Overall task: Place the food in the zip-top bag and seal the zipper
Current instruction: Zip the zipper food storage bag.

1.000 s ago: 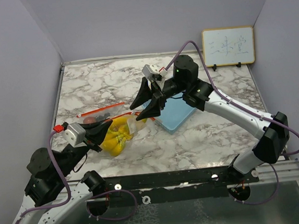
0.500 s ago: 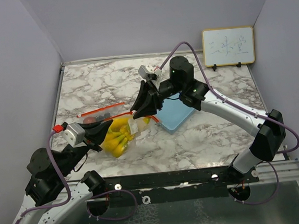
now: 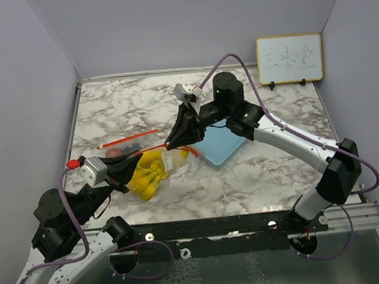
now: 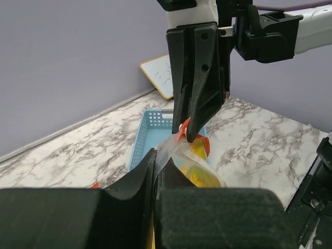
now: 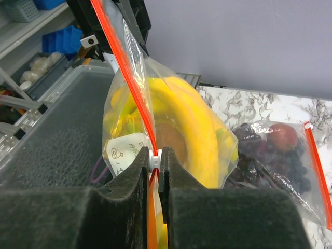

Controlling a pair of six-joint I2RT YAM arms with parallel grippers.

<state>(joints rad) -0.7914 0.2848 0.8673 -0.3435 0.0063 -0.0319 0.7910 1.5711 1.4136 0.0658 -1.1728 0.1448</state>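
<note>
Yellow bananas (image 5: 192,124) are enclosed in the clear, red-zippered zip-top bag (image 5: 124,145); a dark grape cluster (image 5: 257,153) and red fruit (image 5: 284,136) are seen alongside, under plastic.

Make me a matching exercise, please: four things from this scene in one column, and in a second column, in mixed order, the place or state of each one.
Column A
1. bananas
2. blue basket
3. whiteboard
4. right tool

Column B
a. stands at the far right edge of the table
b. shut on the orange zipper strip of the zip-top bag
c. inside the zip-top bag
d. lies on the table, just right of the zip-top bag

Pairs: 1-c, 2-d, 3-a, 4-b
</note>
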